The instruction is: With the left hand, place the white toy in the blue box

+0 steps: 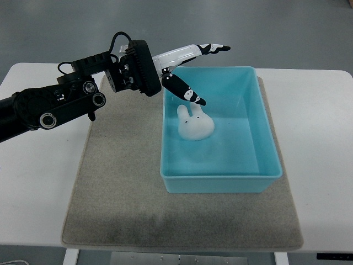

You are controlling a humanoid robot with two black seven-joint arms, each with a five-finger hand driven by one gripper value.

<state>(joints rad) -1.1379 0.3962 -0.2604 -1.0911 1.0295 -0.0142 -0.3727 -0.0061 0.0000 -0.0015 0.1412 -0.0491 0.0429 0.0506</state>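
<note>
The grey felt mat lies nearest, its front edge close to the front edge of the white table it covers. On the mat stands the blue box, an open rectangular tub, set towards the mat's right side. Inside it, on the floor near the back-left corner, lies the white toy, a small rabbit-shaped figure with two ears pointing towards the rear wall; nothing touches it.

The left arm comes in from the left edge, black and jointed, slanting up and to the right over the mat's back-left corner. Its left hand hangs above the box's back-left rim, released and holding nothing: the fingers stretch out straight to the right beyond the rim, while the thumb angles down into the box, its tip just above the toy's ears and clear of them.
</note>
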